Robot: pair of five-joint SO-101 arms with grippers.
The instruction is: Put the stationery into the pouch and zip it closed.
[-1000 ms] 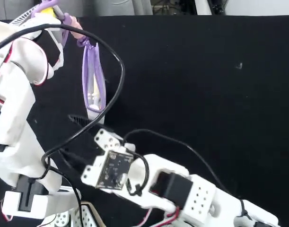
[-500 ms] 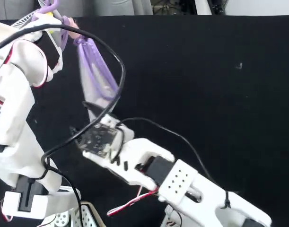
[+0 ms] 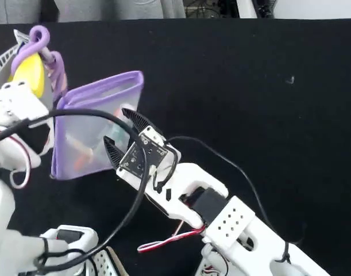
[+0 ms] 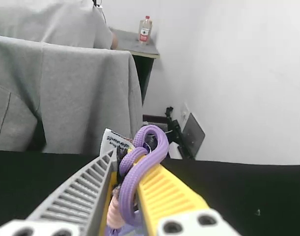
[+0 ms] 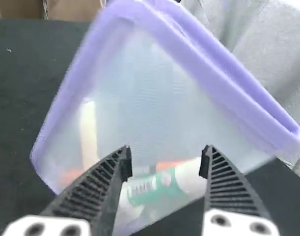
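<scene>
A see-through pouch with a purple border hangs over the black table, broad side up in the high view. My left gripper, grey and yellow, is shut on the pouch's purple cord loop at its far left corner. Inside the pouch lie a green and white item, an orange piece and a pale stick. My right gripper is open at the pouch's near right edge. Its black fingers straddle the lower part of the pouch without closing on it.
The black table stretches bare to the right and back. Black cables from the arms loop across the pouch and the right wrist. Grey cloth hangs behind the table's far edge.
The pouch has swung from hanging edge-on to showing its flat face, and the left gripper has moved toward the near side. The right gripper has moved up against the pouch, fingers spread.
</scene>
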